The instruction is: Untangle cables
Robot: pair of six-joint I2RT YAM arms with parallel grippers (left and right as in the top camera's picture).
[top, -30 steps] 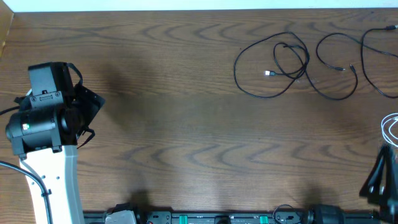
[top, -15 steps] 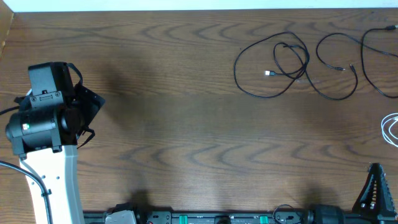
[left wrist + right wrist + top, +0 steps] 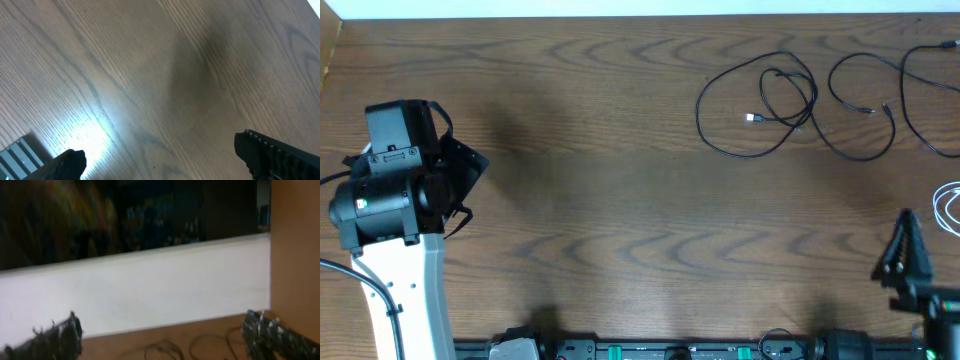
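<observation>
Cables point(image 3: 750, 156) lie at the far right of the table point(image 3: 620, 210), well apart from both of my grippers. From above I count three black ones in loose loops along the far edge. One is coiled around a small silver plug point(image 3: 752, 118). A second black cable point(image 3: 865, 159) lies just beside it on the right, and a third black cable point(image 3: 920, 138) runs off the right edge of the view. Whether the first two cross or merely touch I cannot tell. A white cable point(image 3: 937, 207) curls nearer to me at the right edge, apart from the black ones.

My left gripper point(image 3: 465, 178) hangs over the left side of the table, far from all of this. In its wrist view my fingers point(image 3: 70, 162) sit at the two lower corners, spread wide, with only bare wood grain between them (a bright patch of glare lies near one finger). It holds nothing.

My right gripper point(image 3: 903, 250) is at the near right corner, pointing toward the far edge, with the white cable near it on the right. Its wrist view is blurred. Even so, the jaws stand wide apart with nothing between them, and faint dark loops show low on the wood in front of a pale wall point(image 3: 150, 290).
</observation>
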